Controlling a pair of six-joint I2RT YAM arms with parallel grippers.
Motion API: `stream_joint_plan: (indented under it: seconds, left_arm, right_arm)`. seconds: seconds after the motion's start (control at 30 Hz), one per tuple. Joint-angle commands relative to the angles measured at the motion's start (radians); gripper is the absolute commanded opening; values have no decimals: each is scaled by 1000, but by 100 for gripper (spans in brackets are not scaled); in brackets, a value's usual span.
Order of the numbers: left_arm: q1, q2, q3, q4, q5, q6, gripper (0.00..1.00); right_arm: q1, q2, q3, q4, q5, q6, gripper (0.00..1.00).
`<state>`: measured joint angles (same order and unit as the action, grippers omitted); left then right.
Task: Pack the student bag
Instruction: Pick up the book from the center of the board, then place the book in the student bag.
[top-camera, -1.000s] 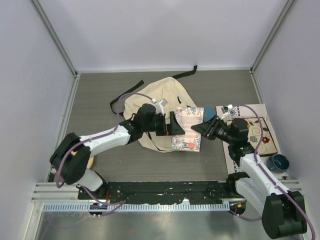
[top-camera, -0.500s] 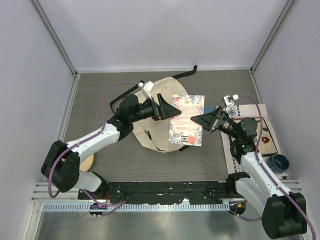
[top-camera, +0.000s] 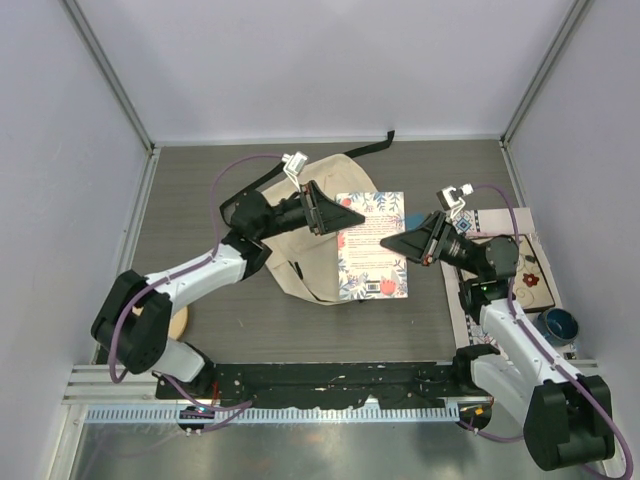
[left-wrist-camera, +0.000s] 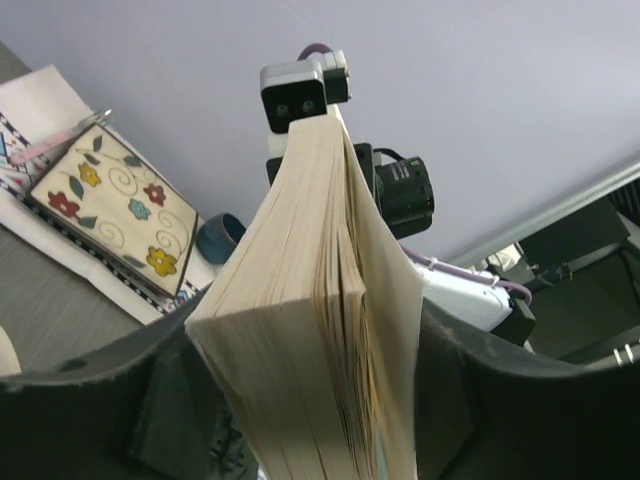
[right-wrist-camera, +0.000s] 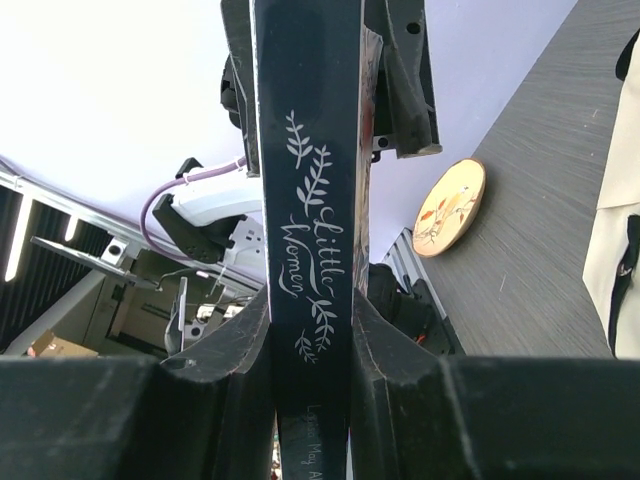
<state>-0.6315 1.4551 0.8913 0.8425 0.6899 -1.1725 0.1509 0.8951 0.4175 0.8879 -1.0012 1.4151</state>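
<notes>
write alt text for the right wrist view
A dark book with "Little Women" on its spine fills the centre, clamped in the right gripper. The left gripper straddles its far edge; a wooden disc lies on the table.

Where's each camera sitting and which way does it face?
Top external: above, behind the bases, looking down on student bag and book; left arm, right arm show.
Left wrist: on left arm, facing right at the book's page edge; own fingers show.
Right wrist: on right arm, facing left at its spine; own fingers show.
Shared: both wrists see the book, from opposite ends.
</notes>
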Motion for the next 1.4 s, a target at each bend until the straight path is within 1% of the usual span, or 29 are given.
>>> stream_joint_plan:
  seconds: [0.0,0.03,0.07,0.1,0.13,0.17,0.23,0.27,0.3,0.33,0.37,0.4,0.43,0.47,0.5,0.53,0.6,0.63,0.7,0.73,0.87,0.97,1.03,1.17,1.27,1.37]
  left_arm:
    - [7,25,-3,185,63,-78,60]
    - [9,28,-2,200,71,-84,57]
    - [9,30,0,204,74,-87,41]
    - [9,28,0,204,77,-88,33]
    - [7,25,-2,201,76,-87,27]
    - [7,24,-3,193,69,-84,14]
    - [7,8,-2,138,63,-58,3]
    - [9,-2,0,100,37,-37,0]
    - [10,-15,0,57,17,-14,0]
    - [10,-59,-8,-47,-16,47,0]
    - [12,-85,-17,-104,-61,78,0]
    - [13,-119,-22,-165,-175,108,0]
    - [15,-151,-29,-295,-235,140,0]
    - [16,-210,-37,-342,-294,178,0]
    - [18,-237,-41,-380,-408,188,0]
    - [18,-258,-54,-428,-450,191,0]
    - [21,-309,-67,-442,-542,179,0]
    - [21,-321,-74,-438,-567,172,0]
    - [21,-341,-95,-415,-601,134,0]
    - [21,-349,-103,-410,-648,114,0]
    - [20,-361,-156,-335,-716,37,0]
    - [15,-349,-178,-295,-737,-18,0]
    - [12,-349,-193,-270,-753,-47,0]
    - [4,-345,-212,-232,-788,-99,0]
    - [-7,-346,-216,-214,-806,-124,0]
    - [-10,-355,-232,-188,-822,-142,0]
  right_arm:
    - [6,13,60,118,-13,21,1]
    - [6,22,61,118,-14,19,1]
    - [4,34,61,117,-14,15,1]
    - [6,41,61,114,-13,9,1]
    - [6,45,63,105,-11,-1,2]
    - [6,50,69,54,-8,-14,4]
    - [6,48,81,-31,12,-96,9]
    - [6,39,93,-137,24,-137,15]
    - [6,15,104,-217,73,-234,27]
    - [6,-5,116,-321,108,-319,50]
    - [6,-25,151,-562,151,-393,58]
    - [6,-44,168,-675,271,-457,72]
    - [4,-86,181,-761,320,-555,77]
    - [6,-105,182,-858,358,-574,78]
    - [6,-128,172,-875,395,-577,81]
    - [6,-152,135,-870,398,-549,82]
    - [7,-176,80,-822,394,-478,83]
    - [7,-200,10,-738,385,-387,83]
    - [13,-223,-58,-643,375,-302,83]
    - [18,-235,-101,-597,389,-265,84]
    - [64,-277,-140,-544,447,-171,84]
    - [117,-260,-175,-414,495,-108,84]
    - [180,-231,-178,-351,527,-107,85]
    - [292,-133,-163,-287,601,-120,86]
    - [335,-82,-180,-204,667,-87,86]
    - [348,-55,-161,-187,687,-96,86]
